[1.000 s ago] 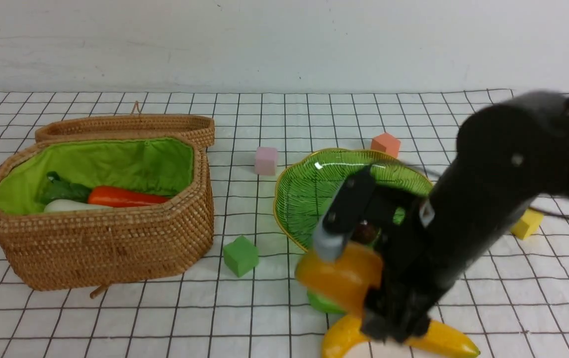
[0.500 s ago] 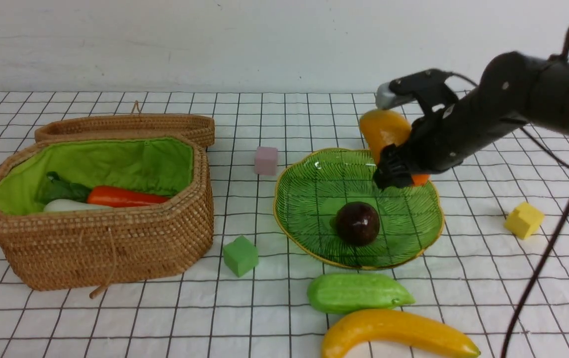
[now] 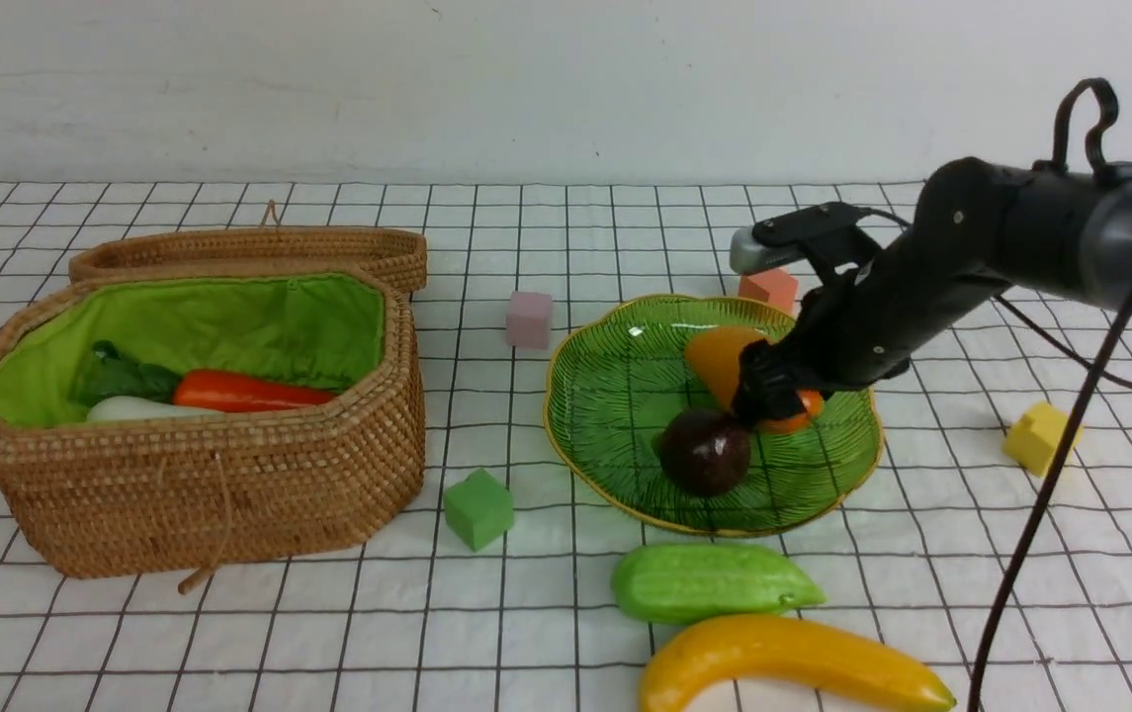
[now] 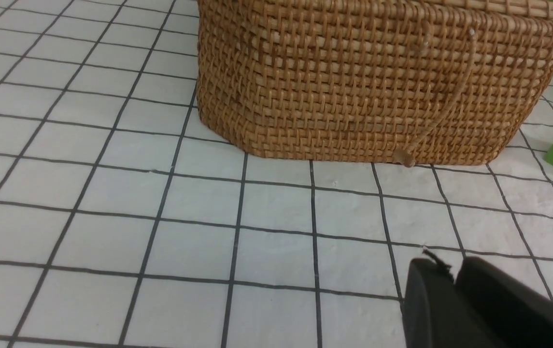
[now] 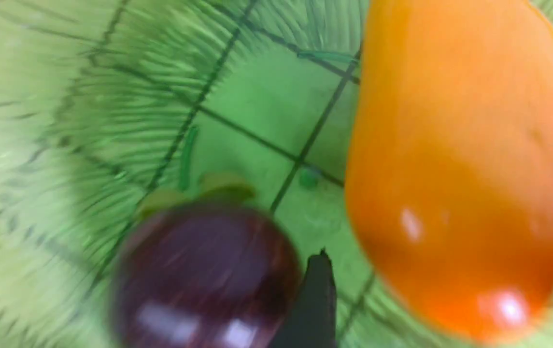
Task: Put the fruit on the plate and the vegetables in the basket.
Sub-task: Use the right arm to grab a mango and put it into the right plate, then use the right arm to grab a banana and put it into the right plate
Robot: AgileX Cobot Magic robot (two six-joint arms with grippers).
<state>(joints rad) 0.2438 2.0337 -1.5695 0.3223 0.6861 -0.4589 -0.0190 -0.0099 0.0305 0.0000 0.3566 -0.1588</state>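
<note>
While over the plate (image 3: 615, 396), right claw (image 3: 763, 391) open around the mango (image 3: 719, 358); left claw's state unclear.

Right arm lowered the mango (image 3: 721, 358) onto plate (image 3: 605, 376).

A glossy black right arm (image 3: 1001, 247) with rounded joint housings, a grey end cap, a small pale screw dot and thin black looping cables (image 3: 1080, 109) trailing down.
</note>
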